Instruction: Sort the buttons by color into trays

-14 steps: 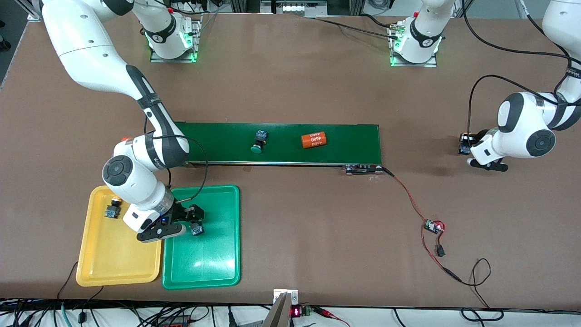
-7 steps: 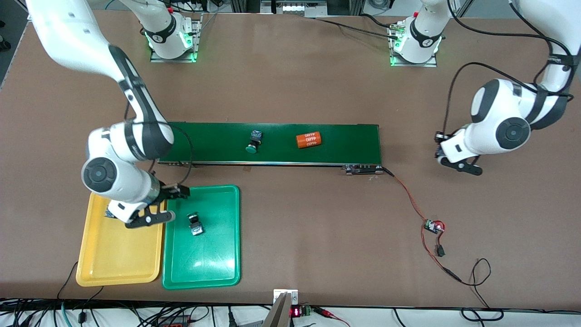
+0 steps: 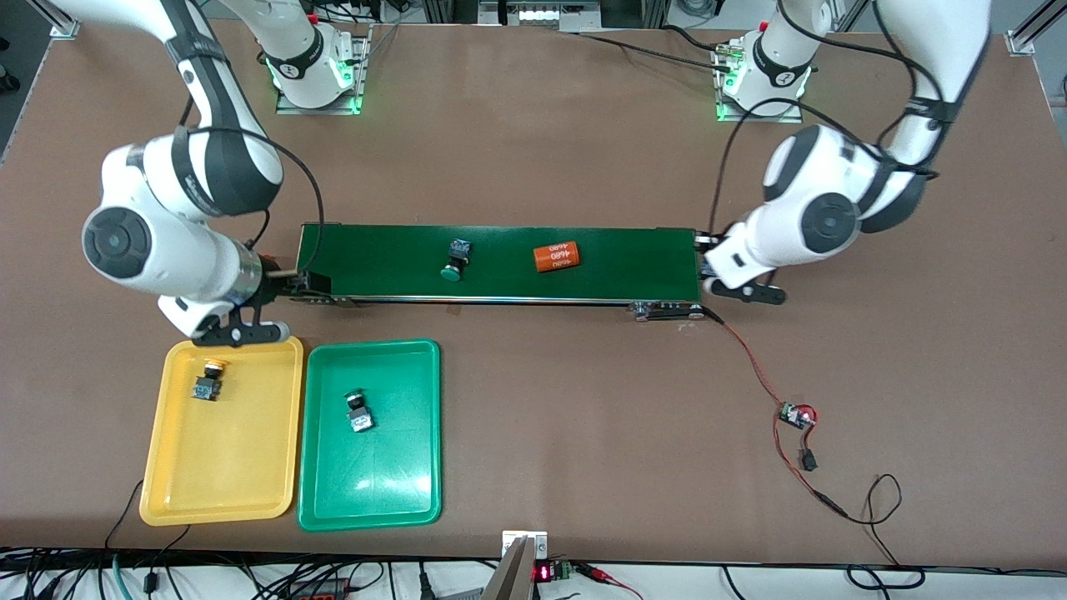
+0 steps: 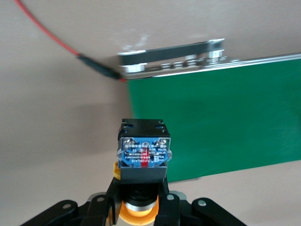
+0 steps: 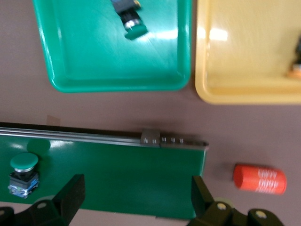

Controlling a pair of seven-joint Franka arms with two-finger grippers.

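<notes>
My left gripper (image 4: 140, 190) is shut on a yellow-capped button (image 4: 143, 151), whose cap sits between the fingers. In the front view the left gripper (image 3: 707, 265) hangs over the conveyor belt's (image 3: 633, 258) end nearest the left arm. My right gripper (image 5: 136, 197) is open and empty over the belt's other end (image 3: 283, 287). A green-capped button (image 3: 454, 258) lies on the belt. The green tray (image 3: 400, 492) holds another green button (image 3: 358, 411). The yellow tray (image 3: 242, 475) beside it holds a yellow button (image 3: 207, 382).
An orange cylinder (image 3: 556, 257) lies on the belt near the green button. Another orange cylinder (image 5: 259, 179) lies on the table off the belt's end by the right arm. A red wire and a small circuit board (image 3: 796, 414) trail from the belt's motor end.
The right gripper left the green button in the green tray and rose to the belt's end. The left arm carried its button toward the belt. The belt's items drifted toward the right arm's end.
</notes>
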